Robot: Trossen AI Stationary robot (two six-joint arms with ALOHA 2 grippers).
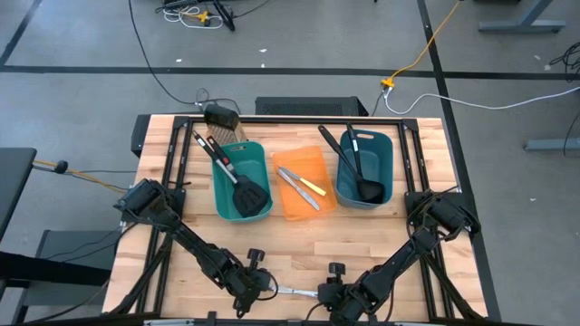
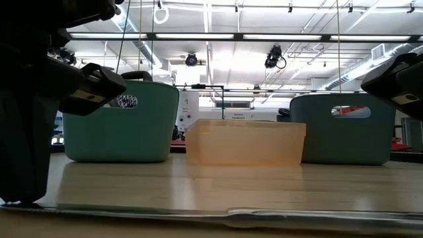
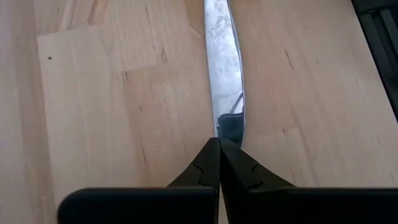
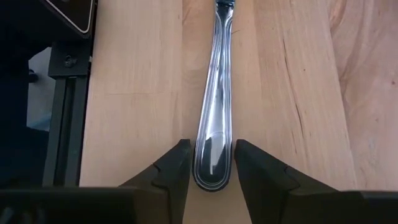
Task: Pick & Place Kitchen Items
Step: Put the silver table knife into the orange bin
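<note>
While a silver table knife (image 1: 294, 292) lay flat on the wooden surface (image 1: 362, 235) at its near edge, both arms crouched over it from opposite ends. The left gripper (image 3: 219, 144) had its jaws clenched tight, tips resting at the blade end without holding anything, and the right gripper (image 4: 212, 160) had its jaws released, straddling the rounded handle end with a finger on either side. To do this pick well, the right arm would likely need to stay centred on the handle and low enough to close under its curve, since so thin a piece lying flat could slip; the left tips may serve to steady or tilt the blade. Counted from above, the left teal bin (image 1: 241, 181) held two black slotted spatulas (image 1: 231, 174), the orange bin (image 1: 304, 184) held one silver knife (image 1: 297, 188) and one yellow-handled knife (image 1: 309, 185), and the right teal bin (image 1: 364, 168) held two black ladles (image 1: 353, 165). That made six items binned and one on the surface.
</note>
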